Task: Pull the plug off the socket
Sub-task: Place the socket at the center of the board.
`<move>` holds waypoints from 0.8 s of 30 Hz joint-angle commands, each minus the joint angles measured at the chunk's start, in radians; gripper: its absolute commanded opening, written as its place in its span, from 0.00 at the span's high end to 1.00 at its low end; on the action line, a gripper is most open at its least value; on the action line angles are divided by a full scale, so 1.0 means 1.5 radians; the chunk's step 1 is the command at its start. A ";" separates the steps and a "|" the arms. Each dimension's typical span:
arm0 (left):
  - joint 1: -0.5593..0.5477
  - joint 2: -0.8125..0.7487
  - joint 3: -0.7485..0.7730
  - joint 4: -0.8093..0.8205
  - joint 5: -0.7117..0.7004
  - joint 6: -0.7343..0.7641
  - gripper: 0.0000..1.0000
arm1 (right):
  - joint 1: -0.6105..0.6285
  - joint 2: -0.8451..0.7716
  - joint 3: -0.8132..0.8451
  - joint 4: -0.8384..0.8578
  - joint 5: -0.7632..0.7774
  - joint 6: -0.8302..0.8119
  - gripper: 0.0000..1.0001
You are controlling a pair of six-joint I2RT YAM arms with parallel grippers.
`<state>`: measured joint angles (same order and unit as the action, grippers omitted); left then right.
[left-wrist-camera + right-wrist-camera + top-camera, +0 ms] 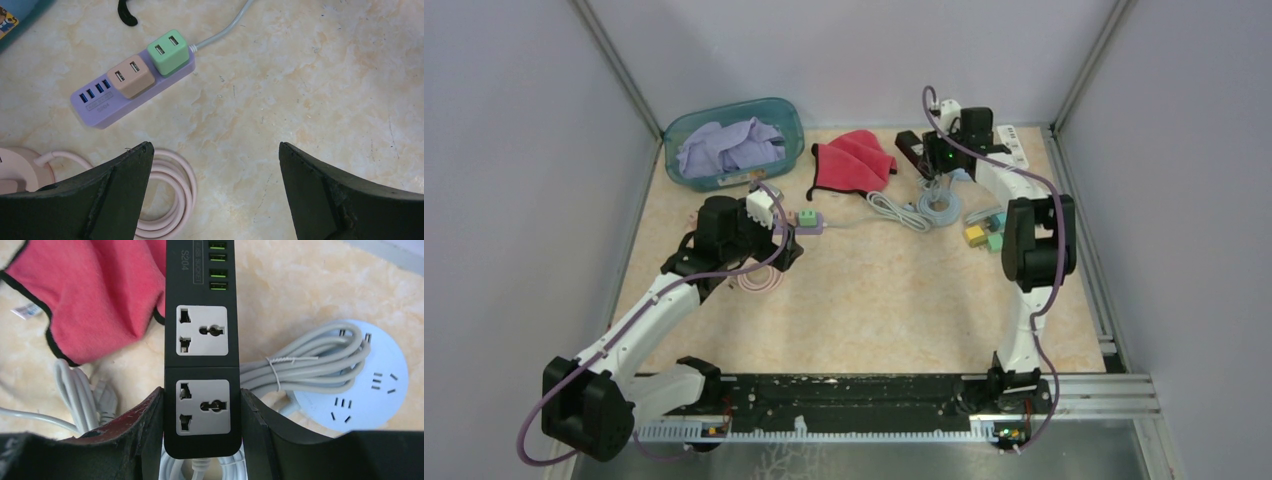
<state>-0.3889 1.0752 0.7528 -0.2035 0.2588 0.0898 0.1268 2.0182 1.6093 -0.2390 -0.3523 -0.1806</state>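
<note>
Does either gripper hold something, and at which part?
Right gripper clamps the black power strip by its sides, near one end. Left gripper holds nothing.

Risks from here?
1. The right gripper is clamped on the black power strip, whose visible sockets are empty; the purple power strip holding the adapters lies unrestrained and may lift with a pull.
2. Tan adapter and green adapter sit side by side; the open left gripper may catch both.

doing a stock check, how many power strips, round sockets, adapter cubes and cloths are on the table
power strips: 3 (purple strip, black strip, white strip)
round socket: 1
adapter cubes: 5 (tan cube and green cube on the purple strip, yellow cube, second green cube, teal cube)
cloths: 2 (red cloth, purple cloth)
total: 11
</note>
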 commanded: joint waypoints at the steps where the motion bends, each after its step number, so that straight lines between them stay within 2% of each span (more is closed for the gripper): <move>1: -0.002 -0.011 0.010 -0.002 0.013 -0.001 0.00 | 0.005 0.010 -0.033 0.006 0.016 0.013 0.96; 5: -0.003 -0.012 0.010 -0.001 0.013 -0.001 0.00 | 0.005 0.008 -0.053 0.023 0.018 0.024 0.92; 8: -0.003 -0.013 0.010 -0.002 0.013 -0.001 0.00 | 0.005 0.009 -0.058 0.024 0.019 0.029 0.84; 10: -0.004 -0.013 0.009 -0.001 0.013 -0.001 0.00 | 0.005 0.006 -0.058 0.023 0.023 0.029 0.78; 14: -0.004 -0.015 0.009 -0.001 0.014 0.000 0.00 | 0.004 -0.025 -0.067 0.021 0.025 0.022 0.55; 17: -0.005 -0.018 0.009 -0.001 0.016 0.000 0.00 | 0.001 -0.064 -0.084 0.028 0.018 0.021 0.45; 24: -0.007 -0.024 0.008 0.000 0.023 0.000 0.00 | -0.015 -0.189 -0.164 0.059 -0.031 0.019 0.33</move>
<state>-0.3931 1.0615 0.7528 -0.2039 0.2710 0.0898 0.1169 1.8946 1.4002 -0.1886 -0.3355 -0.1612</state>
